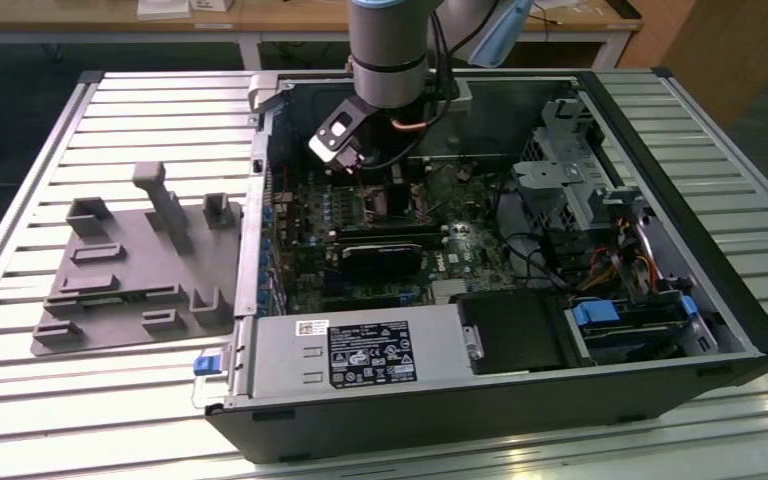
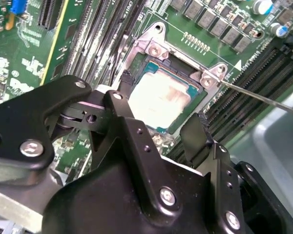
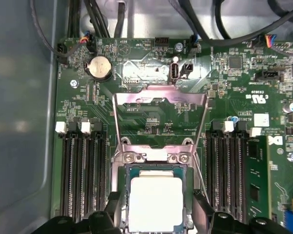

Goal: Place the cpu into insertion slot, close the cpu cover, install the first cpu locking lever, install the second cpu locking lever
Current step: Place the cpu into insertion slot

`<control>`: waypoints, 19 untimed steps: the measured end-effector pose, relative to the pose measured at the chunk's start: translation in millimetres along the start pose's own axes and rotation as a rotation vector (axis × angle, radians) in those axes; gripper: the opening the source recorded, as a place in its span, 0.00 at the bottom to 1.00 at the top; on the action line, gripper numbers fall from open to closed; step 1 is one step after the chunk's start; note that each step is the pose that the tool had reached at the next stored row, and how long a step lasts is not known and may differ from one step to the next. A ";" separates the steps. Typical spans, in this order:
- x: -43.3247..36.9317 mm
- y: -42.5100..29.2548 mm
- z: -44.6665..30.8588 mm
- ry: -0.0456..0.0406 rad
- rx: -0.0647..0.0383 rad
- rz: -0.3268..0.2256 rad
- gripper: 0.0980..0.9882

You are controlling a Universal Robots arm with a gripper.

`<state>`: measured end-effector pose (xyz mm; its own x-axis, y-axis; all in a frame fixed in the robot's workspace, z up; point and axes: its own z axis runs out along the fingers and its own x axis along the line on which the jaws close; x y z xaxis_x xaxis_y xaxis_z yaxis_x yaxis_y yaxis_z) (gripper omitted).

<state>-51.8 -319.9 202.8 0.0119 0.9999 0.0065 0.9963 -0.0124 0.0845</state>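
The cpu (image 3: 156, 202), a square chip with a pale silvery top, lies flat in the insertion slot (image 3: 156, 161) on the green motherboard (image 3: 151, 117). My gripper (image 3: 156, 214) is open, with one black finger on each side of the chip and a small gap at both. In the second wrist view the cpu (image 2: 163, 100) lies between the fingertips (image 2: 194, 127) of the gripper (image 2: 160, 105). The cpu cover (image 3: 159, 97) is swung back, off the slot. A thin locking lever (image 2: 263, 100) sticks out beside the slot. In the exterior view the gripper (image 1: 381, 195) reaches down into the case.
The open computer case (image 1: 491, 420) lies on a slatted metal table (image 1: 117, 110). Memory slots (image 3: 80, 175) flank the socket. A black card (image 1: 384, 250), cables (image 1: 544, 260) and a power supply (image 1: 357, 355) fill the case. A grey fixture block (image 1: 131, 270) sits at the exterior view's left.
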 end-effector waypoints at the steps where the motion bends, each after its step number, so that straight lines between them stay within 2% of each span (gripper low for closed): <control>1: 0.0 0.1 -0.7 0.0000 0.000 0.000 0.65; 9: 0.0 0.2 -1.7 0.0001 0.000 0.000 0.63; 11: 0.0 0.2 -2.0 0.0001 0.000 0.000 0.48; 12: 0.0 0.2 -2.1 0.0000 0.000 0.000 0.48; 13: 0.0 0.2 -2.2 0.0001 0.000 0.000 0.42; 14: 0.0 0.2 -2.4 0.0001 0.000 0.000 0.42; 16: 0.0 0.2 -2.6 0.0001 0.000 0.000 0.29; 17: 0.0 0.2 -2.7 0.0001 0.000 0.000 0.29; 19: 0.0 0.3 -3.0 0.0001 0.000 0.000 0.16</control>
<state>-51.8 -319.9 205.8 0.0119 0.9999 0.0066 0.9963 -0.0124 0.0846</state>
